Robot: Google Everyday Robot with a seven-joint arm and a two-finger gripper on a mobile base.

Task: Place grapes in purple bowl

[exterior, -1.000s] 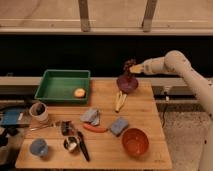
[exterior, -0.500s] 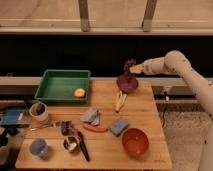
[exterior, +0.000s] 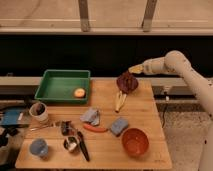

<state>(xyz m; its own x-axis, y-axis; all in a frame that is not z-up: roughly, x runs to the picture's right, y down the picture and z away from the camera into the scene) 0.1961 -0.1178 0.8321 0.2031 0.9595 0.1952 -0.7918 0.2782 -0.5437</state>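
Observation:
My gripper [exterior: 131, 70] hangs at the far right of the wooden table [exterior: 150, 115], just above a dark maroon-purple mass [exterior: 127, 83] and close to or touching its top. That mass stands on the table by the far edge. It holds the purple bowl, and the grapes seem to be in or just above it, but I cannot tell the two apart. The arm [exterior: 172, 62] reaches in from the right.
A green tray [exterior: 57, 82] with a yellow-orange fruit [exterior: 79, 92] stands at the far left. A pale yellow item [exterior: 119, 101] lies before the maroon mass. An orange-red bowl [exterior: 135, 141] sits at the front right. Cloths [exterior: 91, 116], cups and utensils fill the left front.

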